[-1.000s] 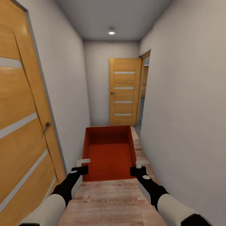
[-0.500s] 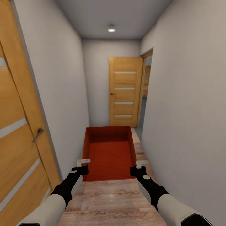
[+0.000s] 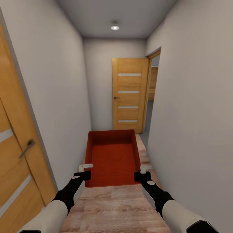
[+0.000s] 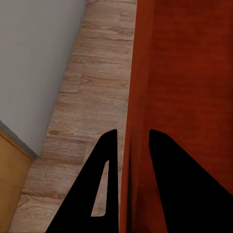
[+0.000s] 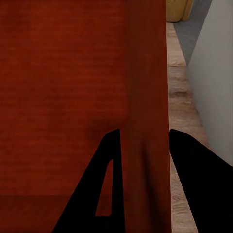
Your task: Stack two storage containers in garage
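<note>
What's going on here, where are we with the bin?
The robot is in a narrow hallway with a wood-plank floor, carrying one orange-red bin out in front with both arms. The left gripper is clamped on the bin's left wall and the right gripper on its right wall, a finger on each side of the wall. A closed wooden door stands ahead, with an open doorway beside it on the right. Another door is close on the left.

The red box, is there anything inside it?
No, the storage container held between both grippers shows only its bare red bottom.
</note>
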Tool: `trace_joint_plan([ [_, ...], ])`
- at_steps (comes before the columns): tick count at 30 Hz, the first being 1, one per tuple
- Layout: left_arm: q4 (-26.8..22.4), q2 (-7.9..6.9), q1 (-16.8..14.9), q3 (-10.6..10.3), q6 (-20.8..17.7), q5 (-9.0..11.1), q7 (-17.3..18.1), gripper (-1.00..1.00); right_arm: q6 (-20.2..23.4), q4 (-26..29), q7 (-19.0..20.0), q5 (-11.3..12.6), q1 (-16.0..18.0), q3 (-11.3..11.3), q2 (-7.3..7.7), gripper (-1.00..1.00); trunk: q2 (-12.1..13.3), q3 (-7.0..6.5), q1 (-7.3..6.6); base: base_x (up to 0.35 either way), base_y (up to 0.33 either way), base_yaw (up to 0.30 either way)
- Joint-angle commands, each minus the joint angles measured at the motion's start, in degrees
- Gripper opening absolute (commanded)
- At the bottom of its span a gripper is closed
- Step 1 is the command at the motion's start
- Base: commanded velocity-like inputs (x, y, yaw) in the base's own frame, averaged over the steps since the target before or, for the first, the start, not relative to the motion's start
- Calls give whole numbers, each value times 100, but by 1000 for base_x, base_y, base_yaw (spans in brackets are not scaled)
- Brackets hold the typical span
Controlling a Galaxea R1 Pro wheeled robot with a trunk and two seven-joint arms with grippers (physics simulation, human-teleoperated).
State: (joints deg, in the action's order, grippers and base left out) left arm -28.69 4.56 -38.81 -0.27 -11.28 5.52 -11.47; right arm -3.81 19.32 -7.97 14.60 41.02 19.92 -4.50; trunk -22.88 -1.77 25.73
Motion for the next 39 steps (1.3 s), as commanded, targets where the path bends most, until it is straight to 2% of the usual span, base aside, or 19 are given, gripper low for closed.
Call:
trace_joint_plan([
  [1, -31, -17, -4, 124, -41, -86, -56, -100, -32, -244, -38, 78, 3, 12, 11, -100, -4, 1, 5, 322, 0, 0],
  [39, -31, -17, -4, 122, -41, -86, -55, -100, -32, -244, -38, 78, 3, 12, 17, -100, -4, 1, 5, 322, 0, 0],
])
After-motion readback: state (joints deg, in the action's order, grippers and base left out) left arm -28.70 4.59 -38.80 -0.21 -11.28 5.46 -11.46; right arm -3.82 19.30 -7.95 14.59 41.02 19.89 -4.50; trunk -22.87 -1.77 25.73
